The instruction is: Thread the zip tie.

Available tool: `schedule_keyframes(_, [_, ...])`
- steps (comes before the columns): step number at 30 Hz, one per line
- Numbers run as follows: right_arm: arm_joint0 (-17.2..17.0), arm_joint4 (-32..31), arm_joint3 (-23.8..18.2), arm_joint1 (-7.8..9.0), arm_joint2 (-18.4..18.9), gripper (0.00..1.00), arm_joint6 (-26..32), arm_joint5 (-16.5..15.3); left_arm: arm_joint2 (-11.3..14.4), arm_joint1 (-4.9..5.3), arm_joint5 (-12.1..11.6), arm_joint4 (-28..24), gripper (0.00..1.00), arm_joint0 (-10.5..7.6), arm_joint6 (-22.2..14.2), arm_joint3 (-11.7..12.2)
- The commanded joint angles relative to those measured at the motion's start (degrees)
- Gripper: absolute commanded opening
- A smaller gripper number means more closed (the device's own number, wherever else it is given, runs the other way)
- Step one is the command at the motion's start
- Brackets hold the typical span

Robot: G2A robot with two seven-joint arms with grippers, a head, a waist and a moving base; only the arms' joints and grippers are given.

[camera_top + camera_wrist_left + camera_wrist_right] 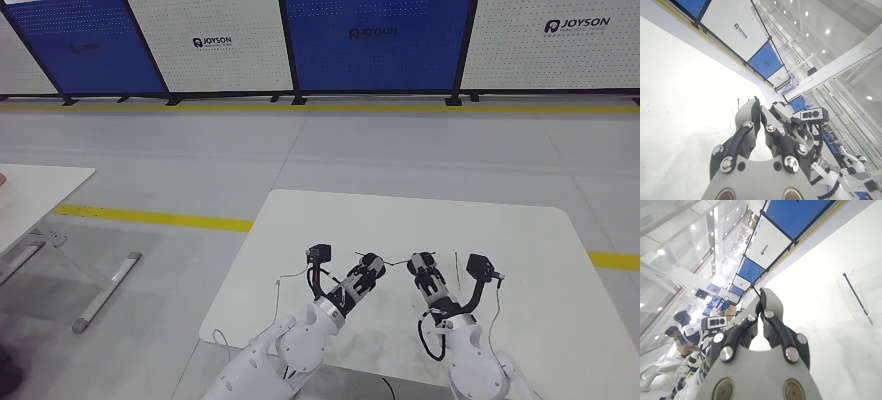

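I see the right gripper pinching the zip tie, head poking out, lower centre of the top view. The left gripper is pressed together; on the tail, I can't tell. Threading not yet done, I judge.

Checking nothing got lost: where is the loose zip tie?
In the right wrist view the loose zip tie lies flat on the table, apart from the right gripper, which is shut on a second tie.

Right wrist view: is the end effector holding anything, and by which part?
The right end effector pinches a black zip tie just behind its head, which pokes out.
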Motion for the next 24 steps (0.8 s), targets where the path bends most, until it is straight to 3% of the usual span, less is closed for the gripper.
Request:
schedule_keyframes(1, [0.25,0.12,0.34,-0.11,-0.12,0.0,0.19,0.19,0.0,0.0,0.0,0.0,0.0,0.0,0.0,0.0])
schedule_keyframes(15, [1.37,0.86,2.17,-0.97,-1.4,0.0,0.22,-0.01,0.0,0.0,0.0,0.0,0.0,0.0,0.0,0.0])
schedule_keyframes(24, [1.07,6.69,4.59,-1.67,-0.96,0.0,-2.78,-7.13,0.0,0.0,0.0,0.0,0.0,0.0,0.0,0.0])
